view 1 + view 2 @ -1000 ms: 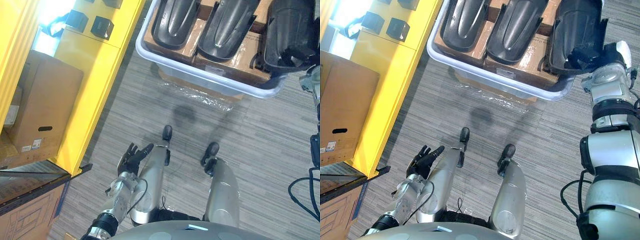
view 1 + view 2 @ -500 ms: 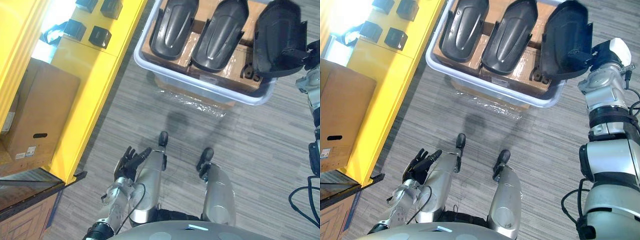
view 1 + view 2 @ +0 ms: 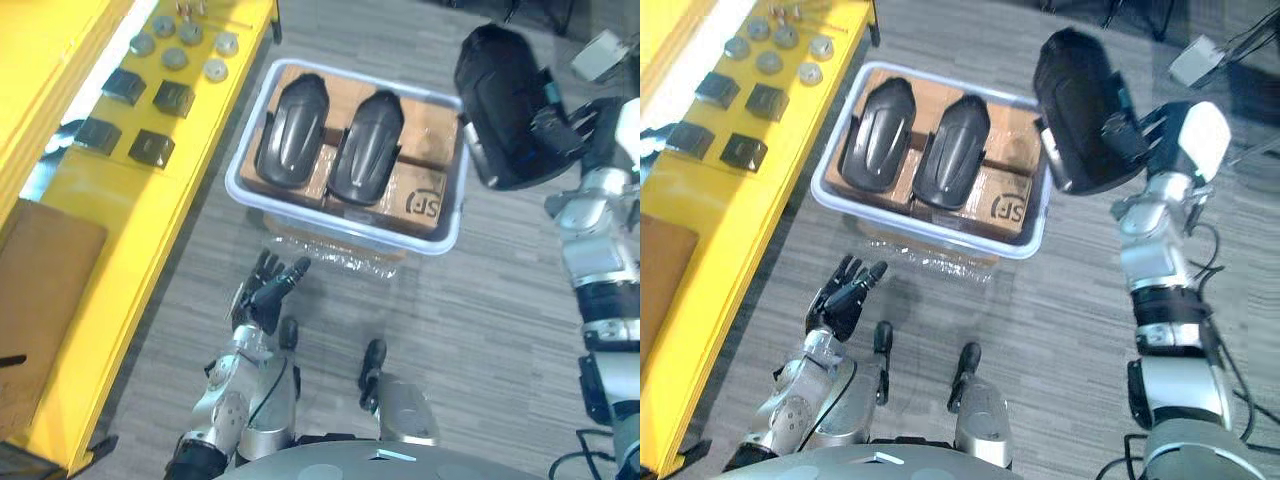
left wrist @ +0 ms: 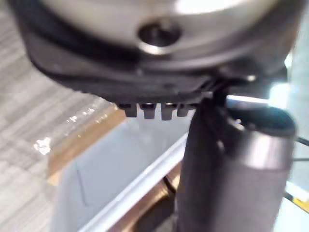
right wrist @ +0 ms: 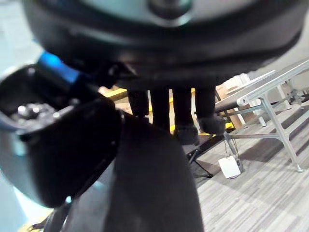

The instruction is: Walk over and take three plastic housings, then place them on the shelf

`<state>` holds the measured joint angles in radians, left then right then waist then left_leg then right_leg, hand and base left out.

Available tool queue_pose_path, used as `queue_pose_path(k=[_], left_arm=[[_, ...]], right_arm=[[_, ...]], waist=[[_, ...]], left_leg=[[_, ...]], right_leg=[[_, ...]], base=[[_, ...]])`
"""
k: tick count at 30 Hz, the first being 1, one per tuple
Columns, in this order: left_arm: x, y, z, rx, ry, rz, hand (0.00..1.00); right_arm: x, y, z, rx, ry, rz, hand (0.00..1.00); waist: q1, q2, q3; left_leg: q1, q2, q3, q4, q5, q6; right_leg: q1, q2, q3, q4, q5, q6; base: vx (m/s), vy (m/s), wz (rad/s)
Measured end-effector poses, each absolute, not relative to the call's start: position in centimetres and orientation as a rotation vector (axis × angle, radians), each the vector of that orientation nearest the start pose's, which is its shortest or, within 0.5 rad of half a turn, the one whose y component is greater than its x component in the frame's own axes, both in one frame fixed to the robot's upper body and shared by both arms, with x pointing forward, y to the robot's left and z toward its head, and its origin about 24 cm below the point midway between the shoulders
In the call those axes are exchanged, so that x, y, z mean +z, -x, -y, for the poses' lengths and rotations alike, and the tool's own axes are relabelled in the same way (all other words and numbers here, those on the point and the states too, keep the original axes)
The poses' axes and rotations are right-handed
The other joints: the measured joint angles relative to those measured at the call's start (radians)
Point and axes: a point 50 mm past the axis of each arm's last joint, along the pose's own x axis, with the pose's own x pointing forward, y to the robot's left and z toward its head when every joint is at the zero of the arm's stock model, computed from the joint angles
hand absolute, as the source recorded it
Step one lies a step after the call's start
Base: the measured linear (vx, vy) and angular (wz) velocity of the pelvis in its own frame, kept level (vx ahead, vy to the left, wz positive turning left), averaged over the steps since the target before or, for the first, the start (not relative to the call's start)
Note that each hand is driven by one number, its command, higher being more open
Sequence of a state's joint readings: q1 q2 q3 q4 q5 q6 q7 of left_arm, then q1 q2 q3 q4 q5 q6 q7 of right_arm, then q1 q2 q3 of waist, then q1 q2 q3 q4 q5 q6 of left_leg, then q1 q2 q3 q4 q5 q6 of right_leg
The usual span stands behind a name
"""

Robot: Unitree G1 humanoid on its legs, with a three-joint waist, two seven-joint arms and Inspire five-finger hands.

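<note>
- Yellow shelf (image 3: 90, 200) down the 9 o'clock side, running from 7 up to 11 o'clock.
- Pale tub (image 3: 330, 232) on the grey floor at 12 o'clock, just beside the shelf's edge, lined with cardboard boxes (image 3: 425, 195).
- Lifted housing (image 3: 500, 105) of black plastic, raised at 1 to 2 o'clock, clear of the tub and over its 3 o'clock corner.
- Two housings (image 3: 290, 130) side by side on the cardboard inside the tub, toward its 9 o'clock half, touched by neither hand.
- Right hand (image 3: 560, 125) at 2 o'clock, on the lifted housing's 3 o'clock edge, fingers (image 5: 186, 121) curled over it and clamped tight.
- Left hand (image 3: 265, 295) low at 7 o'clock, empty, fingers straight and fanned apart, just short of the tub's near wall.
- Dark square parts (image 3: 150, 145) and grey discs (image 3: 180, 55) on the shelf at 10 to 11 o'clock.
</note>
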<state>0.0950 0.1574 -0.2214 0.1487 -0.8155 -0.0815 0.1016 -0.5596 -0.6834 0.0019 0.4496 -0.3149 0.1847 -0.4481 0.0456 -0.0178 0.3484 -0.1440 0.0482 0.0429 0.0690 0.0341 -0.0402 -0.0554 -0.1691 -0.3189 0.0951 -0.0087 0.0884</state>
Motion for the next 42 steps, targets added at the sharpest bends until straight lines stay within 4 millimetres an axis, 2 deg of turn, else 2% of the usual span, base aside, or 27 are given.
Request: queue_pose_path(k=[2,6,13,15,18,23,27,34,35,42], left_arm=[[-0.5,-23.5,-14.2,0.017,0.645,-0.234,1.0],[1.2,-25.4,-13.2,-0.087,0.737,-0.223,1.0],[3.9,-27.3,-10.0,-0.313,0.978,-0.203,1.0],[4.7,-27.9,-9.1,-0.365,1.021,-0.177,1.0],[5.1,-28.0,-8.4,-0.415,1.056,-0.158,1.0],[5.2,-27.8,-7.5,-0.468,1.075,-0.17,1.0],[4.3,-28.0,-7.3,-0.456,1.052,-0.211,1.0],[4.0,-28.0,-7.3,-0.414,1.036,-0.242,1.0],[3.9,-28.0,-7.2,-0.403,1.031,-0.255,0.0],[3.5,-27.9,-7.0,-0.296,1.011,-0.297,0.0]], right_arm=[[16.8,-33.1,30.1,-0.67,0.936,0.182,0.0],[16.0,-32.7,27.1,-0.57,0.919,0.3,0.0],[15.3,-32.2,22.9,-0.426,0.875,0.467,0.0],[14.6,-31.9,21.7,-0.378,0.855,0.484,0.0],[13.4,-31.4,20.6,-0.311,0.838,0.487,0.0],[12.1,-31.2,19.2,-0.221,0.839,0.45,0.0],[11.4,-31.2,18.0,-0.173,0.806,0.437,0.0],[10.4,-30.7,17.0,-0.133,0.745,0.424,0.0],[10.2,-30.5,16.9,-0.118,0.728,0.42,0.0],[8.3,-29.6,15.1,-0.035,0.673,0.373,0.0]], waist=[[-0.003,0.001,-0.006],[-0.028,0.0,-0.072],[-0.075,-0.006,-0.152],[-0.077,-0.004,-0.167],[-0.082,-0.002,-0.188],[-0.082,0.0,-0.19],[-0.082,0.003,-0.197],[-0.082,-0.001,-0.217],[-0.081,-0.001,-0.22],[-0.082,-0.014,-0.242]], left_leg=[[0.035,0.0,0.014,-0.02,0.0,0.0],[0.088,0.0,0.053,-0.067,0.0,0.0],[0.143,0.0,0.097,-0.11,0.005,0.005],[0.161,0.0,0.108,-0.119,0.005,0.005],[0.183,0.0,0.118,-0.154,0.018,0.003],[0.19,-0.001,0.12,-0.154,0.022,0.004],[0.19,-0.002,0.12,-0.154,0.03,0.005],[0.19,-0.003,0.117,-0.155,0.032,0.005],[0.19,-0.003,0.116,-0.157,0.033,0.005],[0.186,-0.002,0.116,-0.157,0.034,0.005]], right_leg=[[0.026,0.003,0.012,-0.019,0.007,0.002],[0.048,0.005,0.049,-0.048,0.02,0.006],[0.087,0.014,0.082,-0.115,0.061,0.01],[0.097,0.015,0.102,-0.123,0.062,0.01],[0.1,0.018,0.106,-0.133,0.063,0.011],[0.107,0.018,0.107,-0.134,0.063,0.01],[0.111,0.018,0.107,-0.14,0.071,0.009],[0.117,0.019,0.106,-0.152,0.078,0.009],[0.117,0.019,0.106,-0.152,0.078,0.009],[0.118,0.02,0.106,-0.162,0.084,0.008]], base=[[0.07,0.002,-0.2],[0.05,0.008,-0.25],[0.01,0.01,-0.22],[-0.05,0.002,-0.17],[-0.04,-0.012,-0.12],[-0.04,-0.007,0.0],[-0.03,-0.004,0.0],[0.0,-0.001,0.0],[-0.03,-0.007,0.01],[0.0,0.0,0.0]])
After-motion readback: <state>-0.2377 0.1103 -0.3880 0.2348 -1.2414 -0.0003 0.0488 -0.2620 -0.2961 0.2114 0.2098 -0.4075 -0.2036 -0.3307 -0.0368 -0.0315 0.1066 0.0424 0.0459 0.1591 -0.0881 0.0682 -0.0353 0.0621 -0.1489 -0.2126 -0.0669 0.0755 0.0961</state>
